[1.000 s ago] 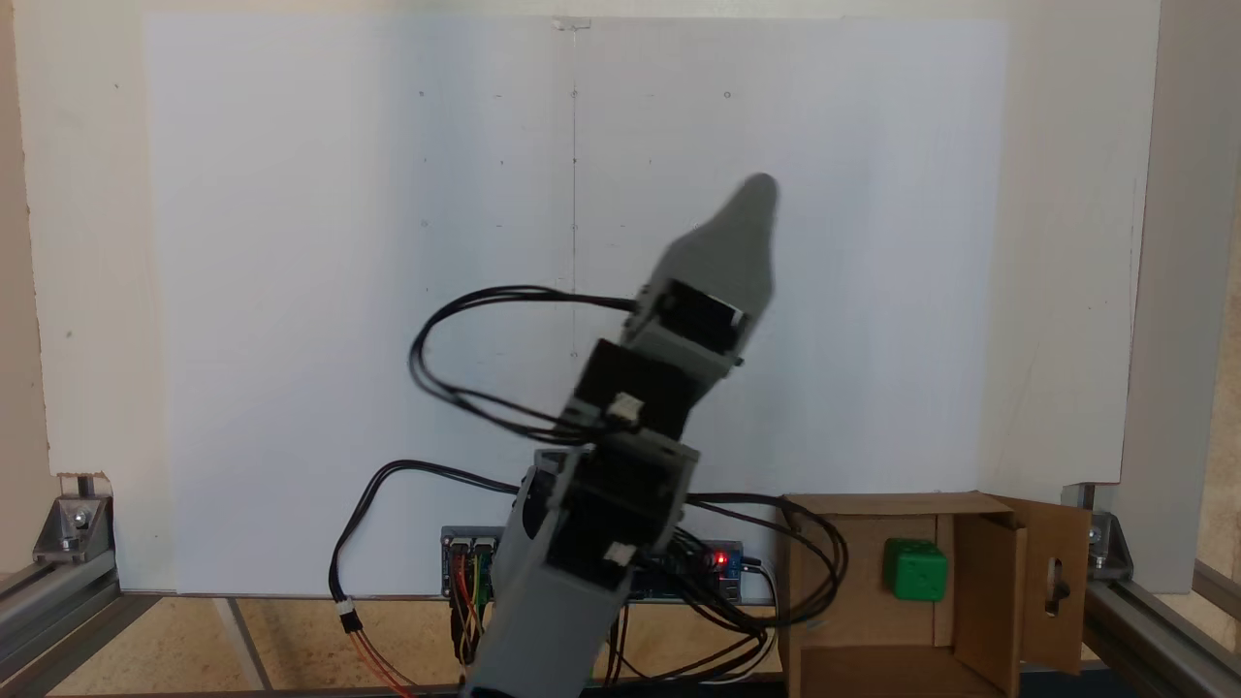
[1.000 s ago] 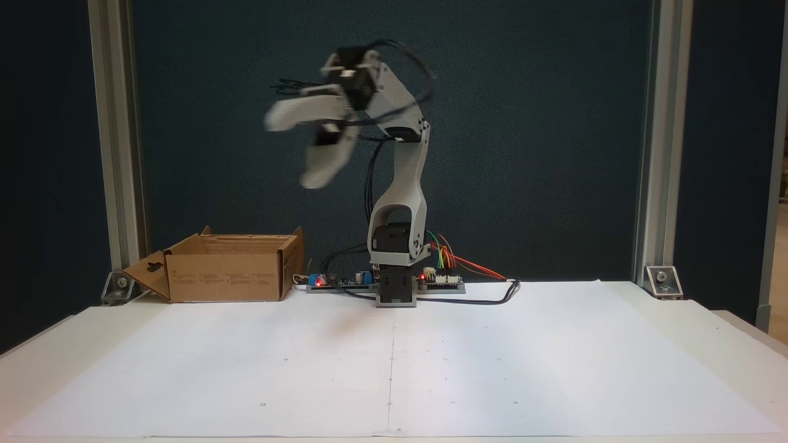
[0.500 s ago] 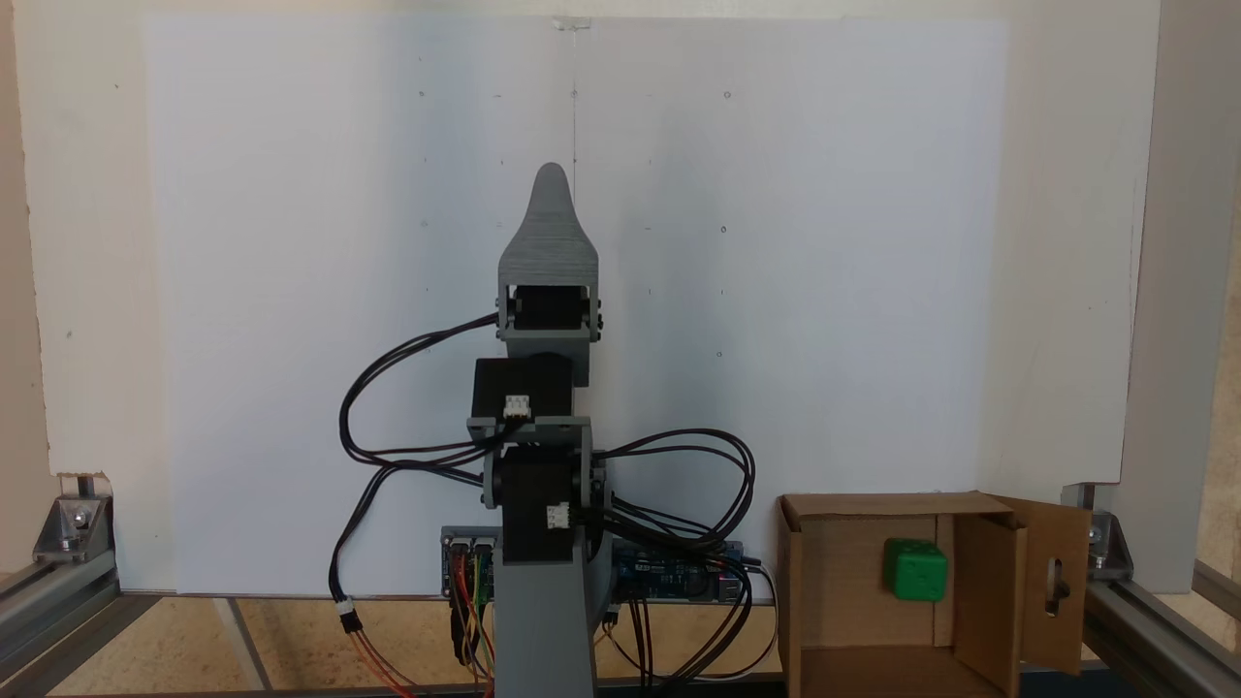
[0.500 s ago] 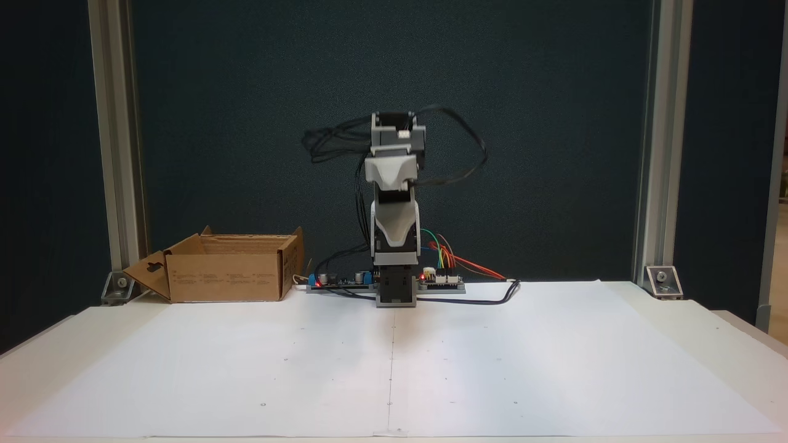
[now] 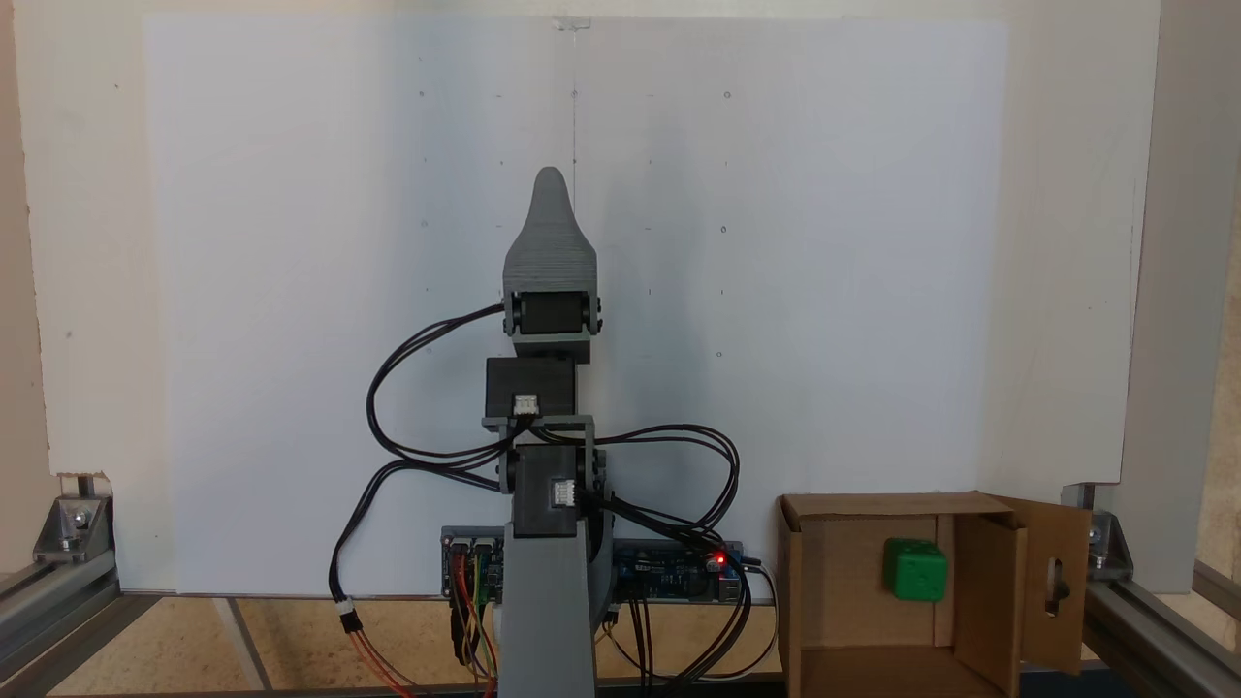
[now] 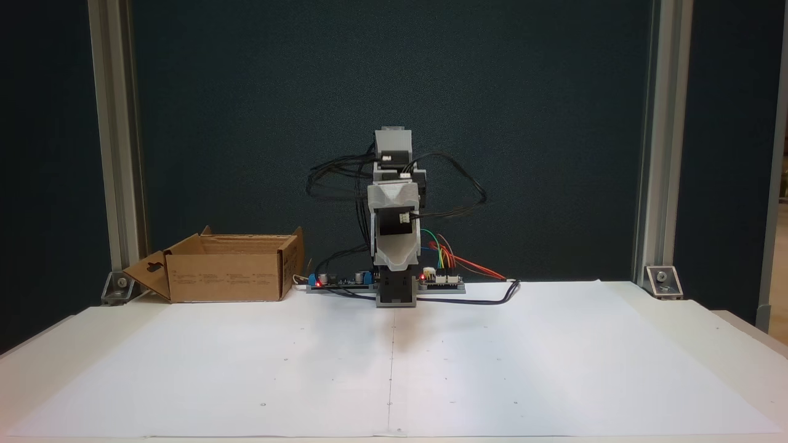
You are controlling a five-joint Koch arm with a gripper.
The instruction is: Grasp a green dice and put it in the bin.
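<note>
Green plastic against brown cardboard: the green dice (image 5: 915, 570) lies on the floor of the bin (image 5: 839, 582), near the box's upper right inner corner as a fixed view from above shows it, well apart from the arm. The bin stands at the lower right of that picture, one flap swung open to the right with a keyhole-shaped cutout (image 5: 1057, 586) in it. In the front fixed view the bin (image 6: 225, 277) sits at the left rear of the table, its cutout flap (image 6: 149, 275) angled outward; the dice cannot be seen inside from there.

The grey gripper (image 5: 551, 184) points up the picture over the white paper sheet (image 5: 291, 291), along the thin centre line (image 5: 574, 126) drawn on it. From above, one tapered jaw covers the other, so only a single rounded tip shows. In the front view the gripper (image 6: 394, 261) juts forward nearly level in front of the arm's base (image 6: 395, 289), its jaws one above the other. How far it is open cannot be told from either picture. Nothing green shows at its tip, and it touches neither dice nor bin.

Black cables (image 5: 417, 407) loop from the wrist motors to the circuit boards (image 5: 679, 567) behind the base, where a red light (image 5: 718, 558) glows.
</note>
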